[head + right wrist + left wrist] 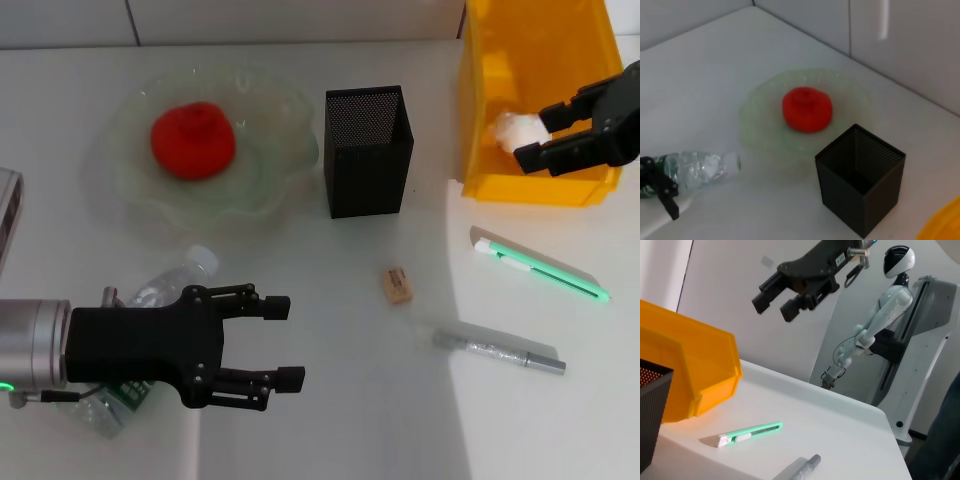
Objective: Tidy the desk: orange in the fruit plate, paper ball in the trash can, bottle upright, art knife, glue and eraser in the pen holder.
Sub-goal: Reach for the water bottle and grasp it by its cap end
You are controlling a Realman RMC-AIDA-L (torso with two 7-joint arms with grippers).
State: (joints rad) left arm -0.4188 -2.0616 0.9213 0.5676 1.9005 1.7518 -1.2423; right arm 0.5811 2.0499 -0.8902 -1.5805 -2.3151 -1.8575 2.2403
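While the orange (193, 140) already sits in the fruit plate (275, 185), the paper ball (517, 130) lies inside the trash can (530, 185), just beside the right gripper (532, 135), whose jaws are apart. The left gripper (283, 343), jaws also spread, hovers over the bottle (165, 290), which lies on its side. Eraser (397, 284), art knife (540, 267) and glue (498, 351) lie outside the pen holder (368, 150).

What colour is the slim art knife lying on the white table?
The slim art knife is light green and white; the left wrist view shows it best.
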